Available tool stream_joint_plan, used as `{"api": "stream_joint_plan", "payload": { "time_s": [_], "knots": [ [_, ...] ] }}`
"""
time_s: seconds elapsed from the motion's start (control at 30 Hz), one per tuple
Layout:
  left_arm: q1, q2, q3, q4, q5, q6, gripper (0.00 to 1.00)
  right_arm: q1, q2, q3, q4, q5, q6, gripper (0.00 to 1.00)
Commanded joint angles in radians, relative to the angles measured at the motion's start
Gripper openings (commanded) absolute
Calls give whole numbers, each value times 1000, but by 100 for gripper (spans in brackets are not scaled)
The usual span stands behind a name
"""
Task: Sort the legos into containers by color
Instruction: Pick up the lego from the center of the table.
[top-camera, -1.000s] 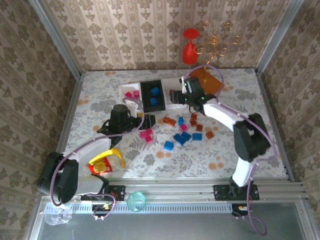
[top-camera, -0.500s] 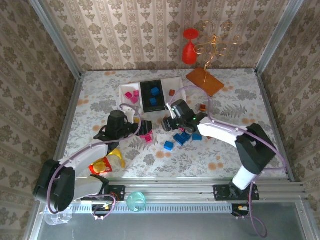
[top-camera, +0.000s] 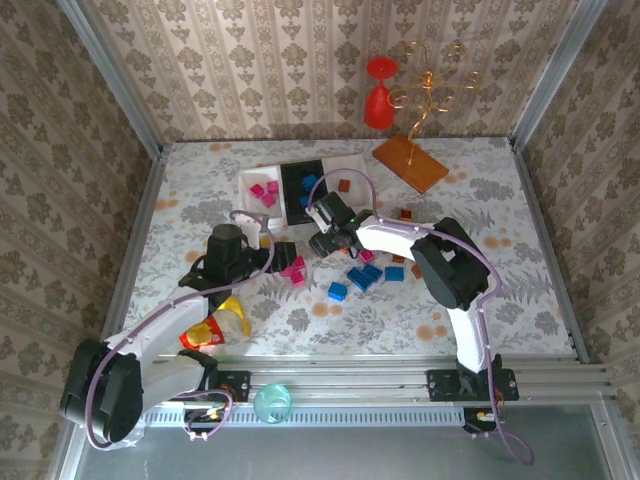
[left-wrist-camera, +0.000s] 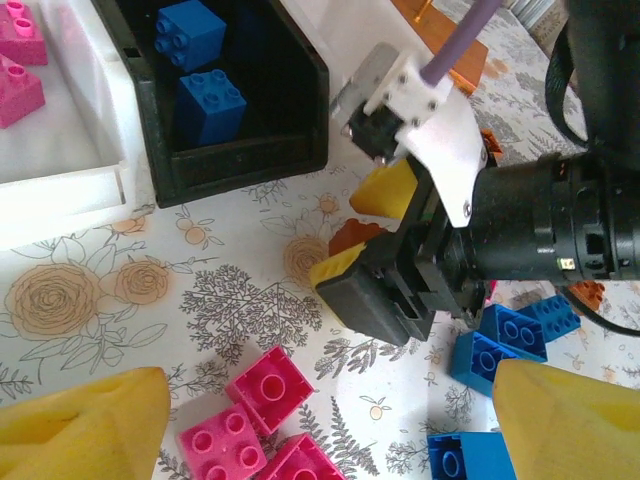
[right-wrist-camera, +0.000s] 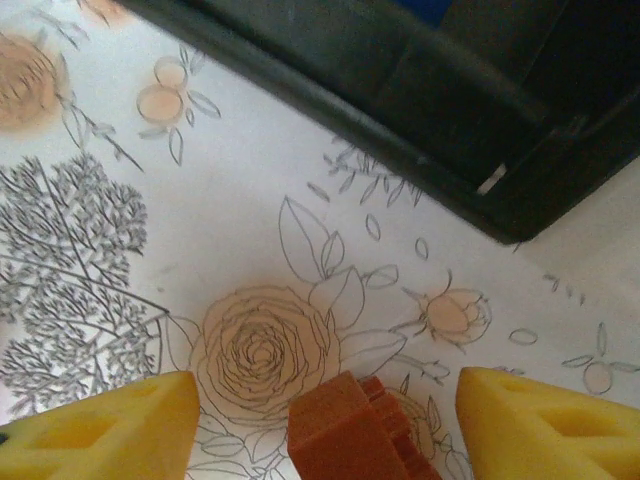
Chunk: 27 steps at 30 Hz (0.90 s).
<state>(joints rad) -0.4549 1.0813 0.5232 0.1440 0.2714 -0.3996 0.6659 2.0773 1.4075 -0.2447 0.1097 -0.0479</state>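
Three trays stand at the back: a white tray with pink legos, a black tray holding blue legos, and a white tray with one brown-orange lego. My left gripper is open, well above three pink legos that lie between its yellow fingers. My right gripper is open just in front of the black tray. A brown-orange lego sits between its fingers, with a gap on each side.
Blue legos and more brown-orange ones lie scattered right of the grippers. An orange-brown board lies at the back right. A yellow-and-red toy lies near the left arm. The two grippers are very close together.
My right arm has swung from the right white tray leftward and down to the table in front of the black tray. A brown-orange lego now lies in that white tray. My left gripper drew back slightly.
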Motion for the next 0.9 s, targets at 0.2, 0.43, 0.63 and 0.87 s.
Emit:
{"api": "stream_joint_plan", "payload": {
  "time_s": [0.2, 0.43, 0.63, 0.87],
  "knots": [
    [22, -19, -8, -14, -5, 16, 85, 12, 29, 33, -79, -30, -63, 50],
    [21, -18, -17, -6, -2, 6, 85, 14, -29, -1, -14, -103, -45, 33],
    [13, -1, -23, 79, 51, -19, 85, -14, -186, -92, 88, -182, 10, 28],
    [-32, 117, 54, 232, 99, -23, 85, -128, -280, -131, 199, -241, 160, 27]
  ]
}}
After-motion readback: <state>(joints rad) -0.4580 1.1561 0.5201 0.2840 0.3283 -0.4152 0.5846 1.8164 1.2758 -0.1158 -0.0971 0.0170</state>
